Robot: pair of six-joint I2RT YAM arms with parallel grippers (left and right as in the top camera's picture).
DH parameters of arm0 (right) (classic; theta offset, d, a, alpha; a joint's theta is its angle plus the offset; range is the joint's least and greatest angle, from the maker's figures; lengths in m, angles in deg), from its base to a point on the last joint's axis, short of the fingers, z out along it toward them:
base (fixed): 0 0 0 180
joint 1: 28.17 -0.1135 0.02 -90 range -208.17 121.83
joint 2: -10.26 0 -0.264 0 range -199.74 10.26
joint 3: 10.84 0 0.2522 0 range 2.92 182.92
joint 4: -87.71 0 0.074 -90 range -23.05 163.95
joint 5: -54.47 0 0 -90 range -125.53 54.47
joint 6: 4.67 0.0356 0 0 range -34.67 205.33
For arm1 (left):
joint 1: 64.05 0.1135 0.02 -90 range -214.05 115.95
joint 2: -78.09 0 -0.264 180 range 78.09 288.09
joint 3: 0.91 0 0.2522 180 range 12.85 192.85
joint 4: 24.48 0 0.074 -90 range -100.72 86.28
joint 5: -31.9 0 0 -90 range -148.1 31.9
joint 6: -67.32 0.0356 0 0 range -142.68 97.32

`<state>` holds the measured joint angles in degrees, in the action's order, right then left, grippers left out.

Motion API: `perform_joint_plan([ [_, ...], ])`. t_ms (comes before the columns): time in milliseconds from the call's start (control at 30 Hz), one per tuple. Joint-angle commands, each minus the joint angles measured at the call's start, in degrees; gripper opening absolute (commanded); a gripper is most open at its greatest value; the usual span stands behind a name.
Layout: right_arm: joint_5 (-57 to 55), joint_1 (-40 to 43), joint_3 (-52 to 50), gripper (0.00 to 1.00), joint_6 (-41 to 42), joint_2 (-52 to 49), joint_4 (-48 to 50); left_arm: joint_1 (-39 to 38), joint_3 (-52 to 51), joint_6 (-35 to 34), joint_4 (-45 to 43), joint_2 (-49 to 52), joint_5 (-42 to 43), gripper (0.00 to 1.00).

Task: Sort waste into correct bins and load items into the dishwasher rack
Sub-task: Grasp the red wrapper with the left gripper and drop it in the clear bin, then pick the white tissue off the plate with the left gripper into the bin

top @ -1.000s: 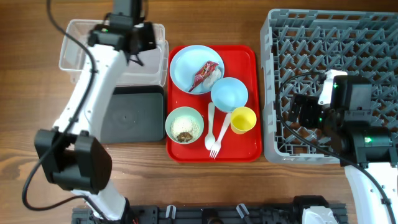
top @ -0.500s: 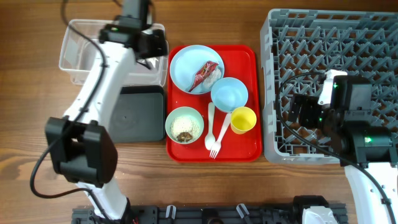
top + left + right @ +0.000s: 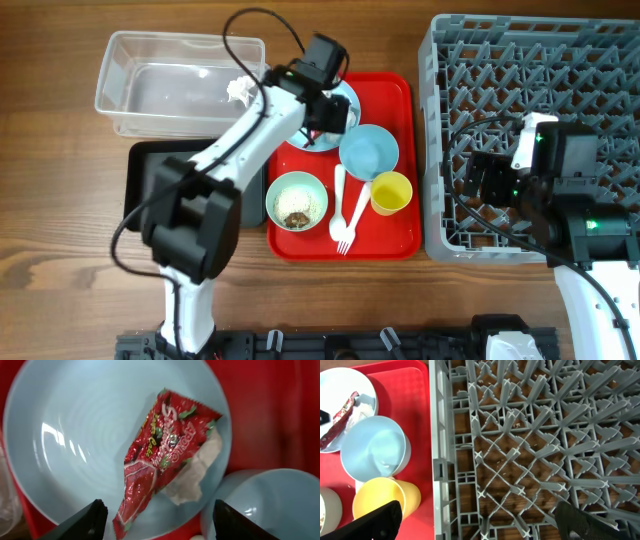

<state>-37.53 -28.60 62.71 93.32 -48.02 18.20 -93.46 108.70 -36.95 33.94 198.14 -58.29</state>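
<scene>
My left gripper (image 3: pixel 160 515) hangs open just above the light blue plate (image 3: pixel 75 425). On that plate lies the red-and-white snack wrapper (image 3: pixel 160 455) with a piece of white tissue (image 3: pixel 197 472) under it; the wrapper's lower tip sits between my fingers, untouched. In the overhead view the left gripper (image 3: pixel 328 112) hides most of the plate. A crumpled tissue (image 3: pixel 238 90) lies in the clear tub (image 3: pixel 150 75). The pale green bowl (image 3: pixel 297 200) holds rice and brown scraps. My right gripper (image 3: pixel 480 517) is open and empty over the grey rack's (image 3: pixel 530 435) left edge.
On the red tray (image 3: pixel 395 240) stand the blue bowl (image 3: pixel 368 150) and the yellow cup (image 3: pixel 391 192), beside the white spoon (image 3: pixel 338 205) and fork (image 3: pixel 350 225). The black tray (image 3: pixel 145 180) lies in front of the clear tub. The rack (image 3: pixel 530 60) fills the right side.
My left gripper opened over the clear tub, left a tissue there, and swung right to hover above the blue plate. The right arm stayed still.
</scene>
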Motion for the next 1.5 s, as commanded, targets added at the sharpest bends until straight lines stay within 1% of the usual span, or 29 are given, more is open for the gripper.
perform_joint_plan([
  [0, -0.96, -0.02, 1.33, 1.0, 1.09, -0.39, -0.07, -0.22, -0.61, 0.52, -0.13, 3.3, -2.69, 0.68],
  [100, -0.96, -0.02, 1.33, 1.0, 1.16, -0.39, -0.09, -0.2, -0.61, 0.52, -0.28, 5.38, -2.73, 0.63],
  [133, -0.96, -0.02, 1.33, 1.0, 1.16, -0.39, -0.15, -0.2, -0.61, 0.52, -0.26, 5.57, -2.84, 0.55],
  [233, -0.98, -0.02, 1.33, 1.0, 1.14, -0.39, -0.35, -0.22, -0.59, 0.52, -0.28, 5.22, -4.46, 0.19],
  [300, -0.98, -0.02, 1.33, 1.0, 1.11, -0.39, -0.37, -0.15, -0.57, 0.52, -0.33, 4.52, -5.97, 0.04],
  [333, -0.98, -0.02, 1.33, 1.0, 1.14, -0.39, -0.37, -0.07, -0.57, 0.52, -0.31, 4.11, -6.78, 0.04],
  [500, -0.98, -0.02, 1.33, 1.0, 1.14, -0.39, -0.39, 0.35, -0.52, 0.5, 0.61, -0.24, -8.46, 0.04],
  [667, -0.98, -0.02, 1.33, 1.0, 1.14, -0.39, -0.44, 0.96, -0.48, 0.52, 1.33, -9.49, -9.35, 0.04],
  [767, -0.98, -0.02, 1.33, 1.0, 1.11, -0.39, -0.57, 2.86, -0.48, 0.5, 1.51, -14.4, -11.98, 0.04],
  [867, -0.98, -0.02, 1.33, 1.0, 1.11, -0.39, -0.72, 6.97, -0.48, -0.02, 1.53, -17.31, -12.52, 0.04],
  [933, -0.98, -0.02, 1.33, 1.0, 1.11, -0.39, -0.7, 10.54, -0.48, -2.1, 2.05, -17.4, -12.48, 0.04],
  [1100, -0.98, -0.02, 1.33, 1.0, 1.14, -0.39, -0.7, 19.65, -0.74, -10.97, 4.85, -14.21, -10.73, 0.04],
  [1167, -0.98, -0.02, 1.33, 1.0, 1.14, -0.39, -0.7, 22.03, -0.98, -14.43, 4.94, -12.66, -10.64, 0.16],
  [1200, -0.98, -0.02, 1.33, 1.0, 1.14, -0.39, -0.7, 22.97, -0.98, -15.91, 4.9, -11.87, -10.05, 0.34],
  [1233, -0.98, -0.02, 1.33, 1.0, 1.14, -0.39, -0.7, 23.8, -0.98, -16.87, 4.68, -11.32, -9.01, 0.42],
  [1267, -0.98, -0.02, 1.33, 1.0, 1.14, -0.39, -0.7, 24.52, -0.98, -17.09, 4.17, -10.84, -7.1, 0.46],
  [1300, -0.98, -0.02, 1.33, 1.0, 1.14, -0.39, -0.7, 25.05, -0.98, -17.07, 3.76, -10.73, -5.16, 0.53],
  [1333, -0.98, -0.02, 1.33, 1.0, 1.11, -0.39, -0.7, 25.35, -0.96, -17.07, 3.5, -10.73, -3.67, 0.55],
  [1367, -0.98, -0.02, 1.33, 1.0, 1.11, -0.39, -0.7, 25.46, -0.94, -17.07, 3.17, -10.88, -2.49, 0.59],
  [1467, -0.98, -0.02, 1.33, 1.0, 1.03, -0.39, -0.7, 25.05, -0.85, -17.07, 3.23, -12.07, -0.02, 0.6],
])
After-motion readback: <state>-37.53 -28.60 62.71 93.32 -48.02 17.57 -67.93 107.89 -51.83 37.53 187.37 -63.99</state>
